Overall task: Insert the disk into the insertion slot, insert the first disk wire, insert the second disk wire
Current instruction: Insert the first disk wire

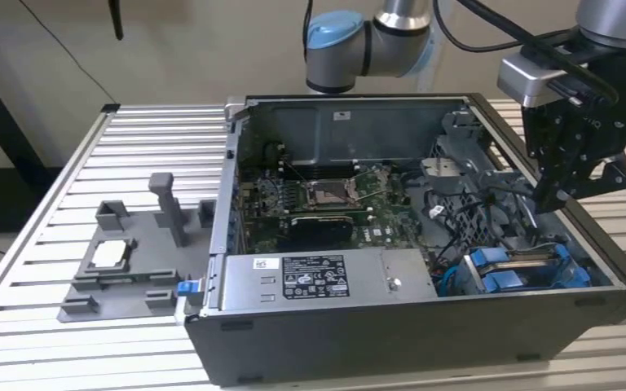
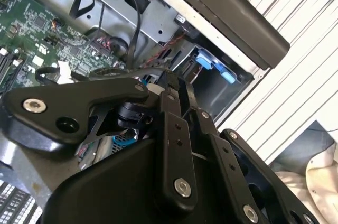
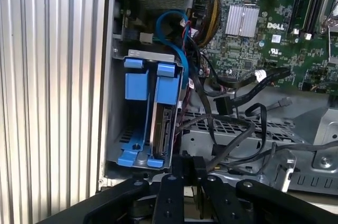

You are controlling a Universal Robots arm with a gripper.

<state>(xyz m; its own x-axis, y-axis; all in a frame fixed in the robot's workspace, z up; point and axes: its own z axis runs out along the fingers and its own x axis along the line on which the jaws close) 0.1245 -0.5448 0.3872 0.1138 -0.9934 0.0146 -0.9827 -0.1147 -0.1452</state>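
We see table (image 1: 150,138): ribbed bare metal, dull sheen. Computer case (image 1: 400,342): matt dark painted metal outside, bare grey sheet metal within. Drive bay (image 3: 117,129): grey metal; its tabs (image 3: 134,158) glossy blue plastic. Disk (image 3: 165,92): smooth blue plastic frame. We read gripper (image 3: 189,161) as matt black, bright metal screw heads. Cables (image 3: 232,129): smooth black sheathing. Cloth (image 2: 319,174): white, crumpled.

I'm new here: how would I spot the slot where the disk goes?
Find the open black computer case on the ribbed table. Inside, at the exterior view's right, sits a grey metal bay. Its bright blue plastic holders set it apart from the green board beside it.
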